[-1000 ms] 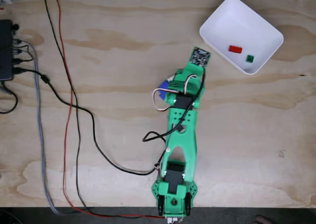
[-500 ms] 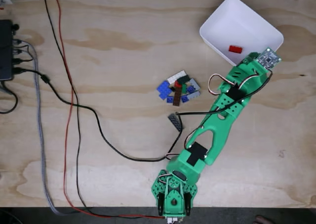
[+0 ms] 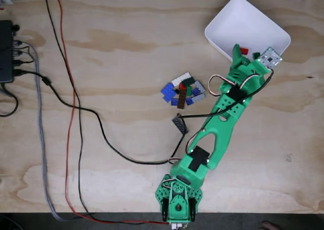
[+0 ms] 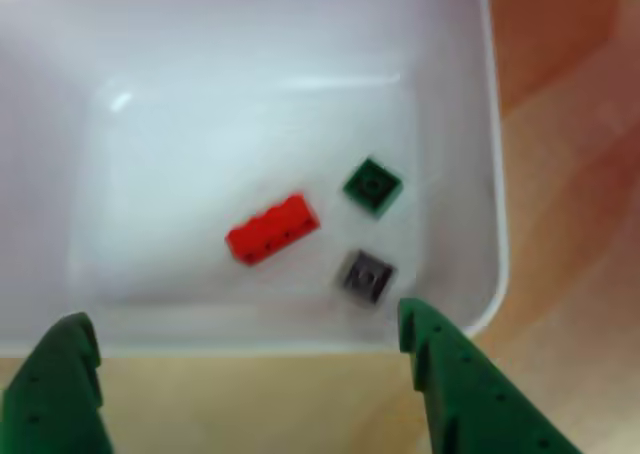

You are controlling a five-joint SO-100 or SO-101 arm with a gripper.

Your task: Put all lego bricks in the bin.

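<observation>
The white bin (image 3: 243, 22) stands at the upper right of the fixed view. A red lego brick (image 3: 244, 50) and a green one (image 3: 256, 54) lie in it. My green gripper (image 3: 250, 56) hovers over the bin's near edge. In the other view the bin (image 4: 250, 104) holds the red brick (image 4: 272, 229), the green brick (image 4: 373, 185) and a small grey brick (image 4: 365, 275). There the gripper (image 4: 240, 319) is open, with nothing between its green fingers (image 4: 470, 384). A pile of several lego bricks (image 3: 183, 90) lies mid-table, and a dark grey plate (image 3: 179, 123) sits below it.
The arm's base (image 3: 177, 204) sits at the plywood table's near edge. Black cables (image 3: 96, 123), a red wire (image 3: 68, 139) and a grey braided cable (image 3: 41, 139) cross the left side. A black box (image 3: 6, 50) lies at the left edge.
The arm swung right from above the pile to the bin, uncovering the pile. In the last half second the gripper shifted left over the bin's edge and one finger spread out.
</observation>
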